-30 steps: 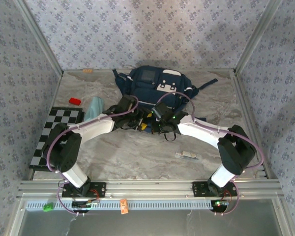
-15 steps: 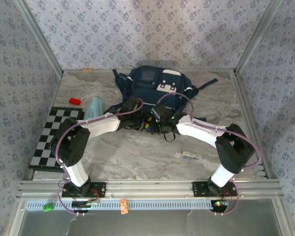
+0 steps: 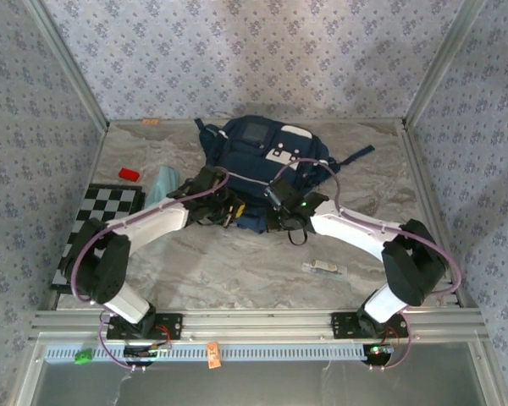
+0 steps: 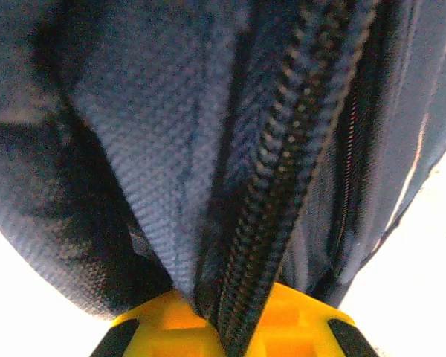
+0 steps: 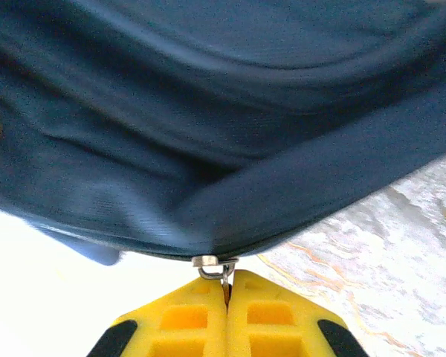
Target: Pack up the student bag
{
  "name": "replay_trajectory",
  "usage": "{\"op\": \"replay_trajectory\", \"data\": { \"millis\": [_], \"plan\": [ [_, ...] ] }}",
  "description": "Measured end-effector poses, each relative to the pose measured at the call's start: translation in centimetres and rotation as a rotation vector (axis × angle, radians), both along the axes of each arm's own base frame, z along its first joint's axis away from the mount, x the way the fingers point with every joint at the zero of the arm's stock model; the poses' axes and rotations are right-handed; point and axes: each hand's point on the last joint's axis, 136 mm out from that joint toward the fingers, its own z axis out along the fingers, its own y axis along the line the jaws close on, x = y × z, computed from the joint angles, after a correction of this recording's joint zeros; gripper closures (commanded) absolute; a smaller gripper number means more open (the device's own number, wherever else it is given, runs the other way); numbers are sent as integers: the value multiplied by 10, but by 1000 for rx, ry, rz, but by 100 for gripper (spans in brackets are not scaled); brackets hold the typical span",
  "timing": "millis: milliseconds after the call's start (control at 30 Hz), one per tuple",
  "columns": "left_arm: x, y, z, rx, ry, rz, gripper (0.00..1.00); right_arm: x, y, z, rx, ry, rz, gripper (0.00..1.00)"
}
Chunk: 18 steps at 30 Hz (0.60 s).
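**Two robot arms grip a navy student bag at the back of a marbled table**

The student bag [image 3: 267,156] lies at the far middle of the table [image 3: 237,262], white patches facing up and a dark strap trailing to the right. Both arms reach in to its near edge. The left pincer [image 3: 227,210] is clamped on the bag's fabric, and the left wrist view shows the yellow fingers [image 4: 171,327] pinching a zip seam between them. The right pincer [image 3: 281,222] is closed, its yellow fingers [image 5: 186,320] pressed together on a small metal zip pull [image 5: 214,265] hanging from the bag's lower edge. A red block [image 3: 129,174], a pale blue packet [image 3: 161,186] and a checkerboard [image 3: 97,228] lie to the left. A small clear item [image 3: 323,268] rests nearer the right arm.
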Motion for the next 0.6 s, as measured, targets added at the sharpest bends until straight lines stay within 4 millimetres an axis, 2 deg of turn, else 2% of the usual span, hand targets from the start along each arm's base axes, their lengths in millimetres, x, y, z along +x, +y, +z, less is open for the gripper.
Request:
{"op": "replay_trajectory", "data": {
  "millis": [167,333,600],
  "plan": [
    [-3,25,8,35,-19,13,100,5,-38,-11,-43,41,-73,100],
    [-3,35,14,45,-38,6,100,11,-48,-12,-47,44,-84,100],
    [-5,42,25,41,-70,-24,100,42,-79,-17,-35,24,-144,100]
  ]
}}
